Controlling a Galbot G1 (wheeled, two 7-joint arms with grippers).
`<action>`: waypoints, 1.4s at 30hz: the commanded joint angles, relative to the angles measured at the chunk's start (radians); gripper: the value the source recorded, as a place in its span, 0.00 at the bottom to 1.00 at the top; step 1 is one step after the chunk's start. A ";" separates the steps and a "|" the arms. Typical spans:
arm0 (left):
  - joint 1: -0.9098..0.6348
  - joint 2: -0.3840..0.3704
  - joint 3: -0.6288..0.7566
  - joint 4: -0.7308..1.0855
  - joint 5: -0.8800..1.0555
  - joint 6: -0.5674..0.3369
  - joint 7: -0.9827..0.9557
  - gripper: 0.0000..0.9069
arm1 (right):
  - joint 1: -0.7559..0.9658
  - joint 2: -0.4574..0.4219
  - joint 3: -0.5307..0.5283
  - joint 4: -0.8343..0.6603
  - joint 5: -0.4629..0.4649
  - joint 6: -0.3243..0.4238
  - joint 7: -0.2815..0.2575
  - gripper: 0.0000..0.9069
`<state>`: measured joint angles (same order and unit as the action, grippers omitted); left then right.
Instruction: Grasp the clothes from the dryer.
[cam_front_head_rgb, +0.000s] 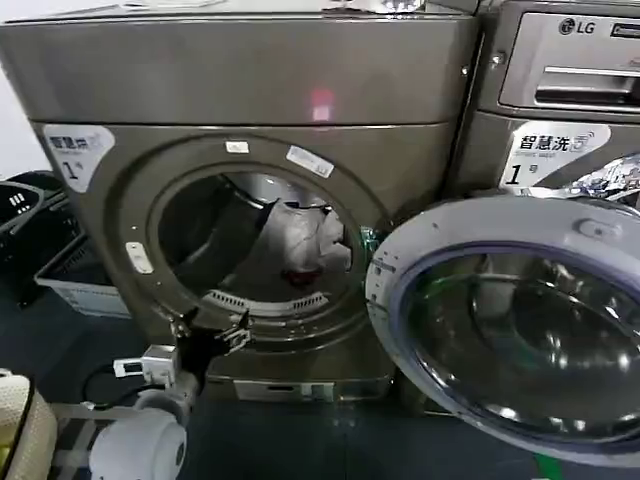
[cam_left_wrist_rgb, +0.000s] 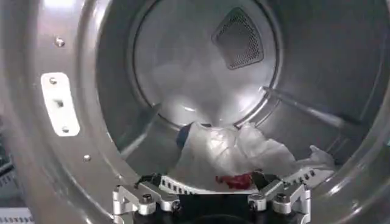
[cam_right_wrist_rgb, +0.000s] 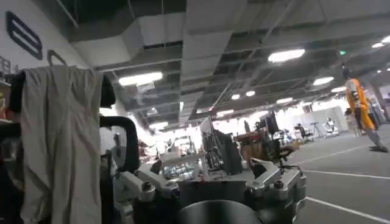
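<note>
My left end effector (cam_front_head_rgb: 212, 331): released, jaws spread, at the porthole's lower rim
Clothes: soft white-grey fabric bundle (cam_front_head_rgb: 305, 240) with small dark red piece, heaped in the bronze-grey metallic dryer (cam_front_head_rgb: 240, 90) drum, long axis across the drum floor
My right end effector (cam_right_wrist_rgb: 213, 182): released, pointing into the room

On the dryer (cam_front_head_rgb: 250, 90) I read a white sticker (cam_front_head_rgb: 78, 150) with a "1". The neighbouring machine (cam_front_head_rgb: 560, 90) carries the "LG" brand (cam_front_head_rgb: 577, 27), and its own sticker (cam_front_head_rgb: 552, 150) shows "1".
</note>
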<state>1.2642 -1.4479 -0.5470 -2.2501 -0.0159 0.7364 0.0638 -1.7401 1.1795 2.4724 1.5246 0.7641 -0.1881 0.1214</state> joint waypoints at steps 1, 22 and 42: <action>-0.007 -0.003 0.010 0.005 0.004 0.049 -0.002 1.00 | 0.001 0.001 0.000 0.001 -0.001 -0.001 0.000 1.00; -0.005 -0.012 0.022 0.034 0.013 0.049 0.019 1.00 | 0.001 0.005 -0.007 -0.001 -0.003 0.004 -0.001 1.00; -0.295 -0.029 0.119 0.406 0.115 -0.012 0.028 1.00 | 0.010 0.013 -0.033 0.013 -0.005 0.042 -0.012 1.00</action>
<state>1.1537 -1.4710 -0.4511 -2.0848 0.0364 0.7364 0.0622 -1.7328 1.1929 2.4446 1.5345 0.7592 -0.1503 0.1106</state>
